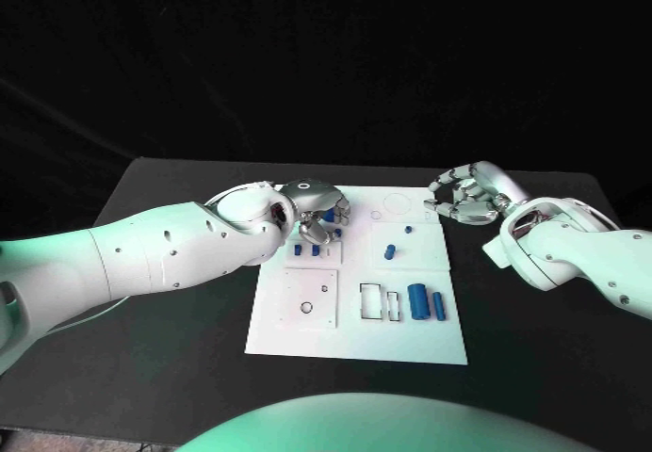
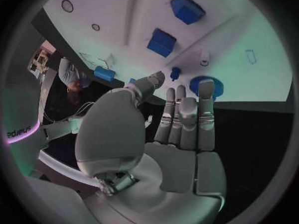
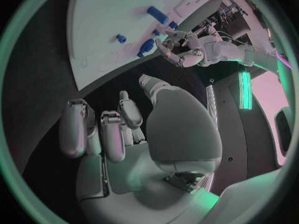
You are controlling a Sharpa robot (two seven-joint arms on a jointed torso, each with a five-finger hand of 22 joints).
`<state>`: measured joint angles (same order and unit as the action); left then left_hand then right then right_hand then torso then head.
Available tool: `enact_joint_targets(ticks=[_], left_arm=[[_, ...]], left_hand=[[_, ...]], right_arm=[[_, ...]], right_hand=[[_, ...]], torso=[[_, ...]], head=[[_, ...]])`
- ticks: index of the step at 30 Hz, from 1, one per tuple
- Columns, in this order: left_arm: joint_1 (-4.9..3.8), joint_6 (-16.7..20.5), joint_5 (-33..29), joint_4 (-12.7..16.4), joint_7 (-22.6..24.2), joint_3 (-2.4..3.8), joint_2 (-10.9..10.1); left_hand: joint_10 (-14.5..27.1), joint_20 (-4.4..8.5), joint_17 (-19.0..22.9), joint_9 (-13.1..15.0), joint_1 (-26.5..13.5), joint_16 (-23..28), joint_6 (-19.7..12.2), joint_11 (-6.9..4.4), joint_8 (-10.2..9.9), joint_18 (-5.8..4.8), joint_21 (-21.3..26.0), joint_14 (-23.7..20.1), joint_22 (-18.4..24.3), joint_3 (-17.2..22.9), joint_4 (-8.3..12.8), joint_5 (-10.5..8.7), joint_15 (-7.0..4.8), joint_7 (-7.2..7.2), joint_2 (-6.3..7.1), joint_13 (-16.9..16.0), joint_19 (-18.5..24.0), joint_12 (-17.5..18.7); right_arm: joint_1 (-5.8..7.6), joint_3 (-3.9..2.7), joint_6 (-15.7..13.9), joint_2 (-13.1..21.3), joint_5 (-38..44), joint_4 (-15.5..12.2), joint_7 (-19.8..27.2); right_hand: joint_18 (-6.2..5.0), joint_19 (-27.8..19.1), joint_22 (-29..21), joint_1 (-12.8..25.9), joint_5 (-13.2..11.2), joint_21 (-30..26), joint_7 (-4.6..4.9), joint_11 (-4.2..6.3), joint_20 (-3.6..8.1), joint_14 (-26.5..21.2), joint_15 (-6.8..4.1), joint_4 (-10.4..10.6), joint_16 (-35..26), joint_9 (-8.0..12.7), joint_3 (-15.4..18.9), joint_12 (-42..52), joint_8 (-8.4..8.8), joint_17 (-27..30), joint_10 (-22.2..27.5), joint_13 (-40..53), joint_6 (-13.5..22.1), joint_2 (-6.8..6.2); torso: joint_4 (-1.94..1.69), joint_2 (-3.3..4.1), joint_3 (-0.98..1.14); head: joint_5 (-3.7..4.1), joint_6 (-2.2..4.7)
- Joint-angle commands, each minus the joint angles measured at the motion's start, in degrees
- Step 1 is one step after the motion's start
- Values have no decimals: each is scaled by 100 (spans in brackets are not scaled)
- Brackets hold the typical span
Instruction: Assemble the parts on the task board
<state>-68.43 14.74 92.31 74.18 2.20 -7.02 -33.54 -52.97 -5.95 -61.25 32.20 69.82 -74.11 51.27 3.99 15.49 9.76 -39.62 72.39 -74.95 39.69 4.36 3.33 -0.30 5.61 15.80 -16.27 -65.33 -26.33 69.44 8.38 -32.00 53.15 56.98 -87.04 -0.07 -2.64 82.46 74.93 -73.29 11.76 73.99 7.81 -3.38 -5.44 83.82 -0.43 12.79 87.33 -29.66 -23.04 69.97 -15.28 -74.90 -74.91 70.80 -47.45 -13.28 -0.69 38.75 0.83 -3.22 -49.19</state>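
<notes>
The white task board [image 1: 360,325] lies in the middle of the black table. My left hand [image 1: 313,202] hovers over its far left part with fingers partly curled and close together, holding nothing. A round blue part [image 2: 206,84] lies just past its fingertips [image 2: 206,92], beside a small blue peg [image 2: 175,73]. Two blue blocks [image 2: 162,42] lie further on. Large blue cylinders [image 1: 418,301] lie at the board's near right, and a short one [image 1: 390,251] at its middle. My right hand [image 1: 469,193] hangs off the board's far right corner, fingers loosely bent, holding nothing.
Outlined recesses [image 1: 310,299] mark the board's near left part, and a rectangular slot [image 1: 371,298] sits beside the large cylinders. Bare black table [image 1: 163,311] surrounds the board on all sides. My left hand [image 3: 181,52] also appears in the right wrist view.
</notes>
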Motion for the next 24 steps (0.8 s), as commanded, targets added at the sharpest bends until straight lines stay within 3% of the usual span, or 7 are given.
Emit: enact_joint_targets(ticks=[1, 10, 24], left_arm=[[0, -165, 226, -21, -86, 4, 43], [-2, -419, 225, -129, -188, 10, 143], [-2, -585, 205, -352, -245, 13, 293]], left_hand=[[-34, 2, 13, -8, 4, -27, 70, -3, -28, -118, -35, 13, -349, 34, -3, -25, -4, 17, -68, 28, -30, 48], [-262, 12, -166, -45, 49, -251, 284, -16, -39, -173, -458, 187, -445, 182, -3, -33, -10, 62, -178, 161, -196, 157], [-383, 28, -283, -83, 52, -395, 309, -28, -108, -211, -774, 306, -498, 244, 13, -39, -28, 85, -173, 289, -308, 345]], right_arm=[[-3, 0, 13, -4, 21, -9, 54], [-3, 0, 18, -8, 21, -13, 48], [-3, -1, 28, -22, 21, -16, 44]], right_hand=[[-97, -33, 816, 29, 33, -26, 12, 19, 9, 458, -39, -3, -27, -5, -39, -20, -12, -988, 39, -5, 39, -21], [-97, -33, 816, 29, 33, -26, 12, 19, 9, 458, -39, -3, -27, -5, -39, -20, -12, -988, 39, -5, 39, -21], [-95, -27, 818, 45, 31, -21, 12, 19, 10, 461, -39, -2, -25, -5, -46, -16, -15, -993, 28, -3, 43, -23]], torso=[[-4, -3, 8], [-16, -6, 5], [-12, -4, -1]], head=[[28, -17], [30, -52], [52, -65]])
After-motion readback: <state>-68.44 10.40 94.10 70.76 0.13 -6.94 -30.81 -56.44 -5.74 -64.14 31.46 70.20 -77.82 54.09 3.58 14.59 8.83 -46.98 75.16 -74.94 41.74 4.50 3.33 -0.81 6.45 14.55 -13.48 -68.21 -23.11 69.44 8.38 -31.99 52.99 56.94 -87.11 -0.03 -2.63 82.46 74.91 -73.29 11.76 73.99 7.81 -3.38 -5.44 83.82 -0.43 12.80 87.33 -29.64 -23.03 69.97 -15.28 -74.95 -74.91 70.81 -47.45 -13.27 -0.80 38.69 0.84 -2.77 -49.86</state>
